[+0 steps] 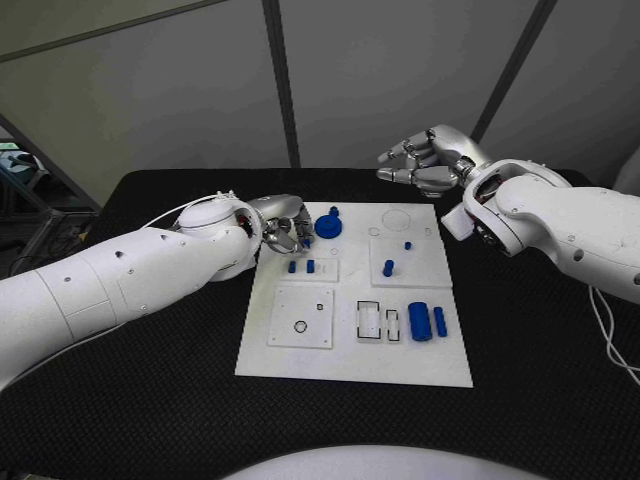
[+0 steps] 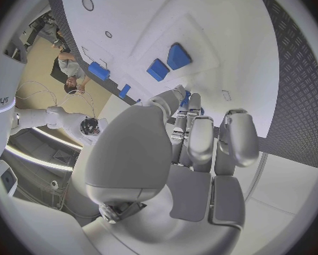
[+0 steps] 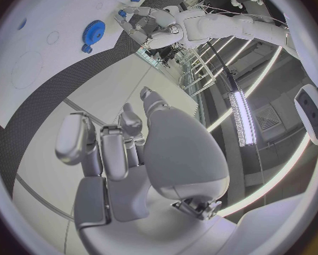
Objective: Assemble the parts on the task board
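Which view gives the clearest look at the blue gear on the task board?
The right wrist view: the blue gear lies unobstructed near the task board's far left corner, beside the left robot hand. The head view shows it smaller and less clearly. In the left wrist view I cannot identify it among the blue parts.

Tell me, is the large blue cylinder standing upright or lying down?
Lying down: the large blue cylinder rests on its side on the task board.
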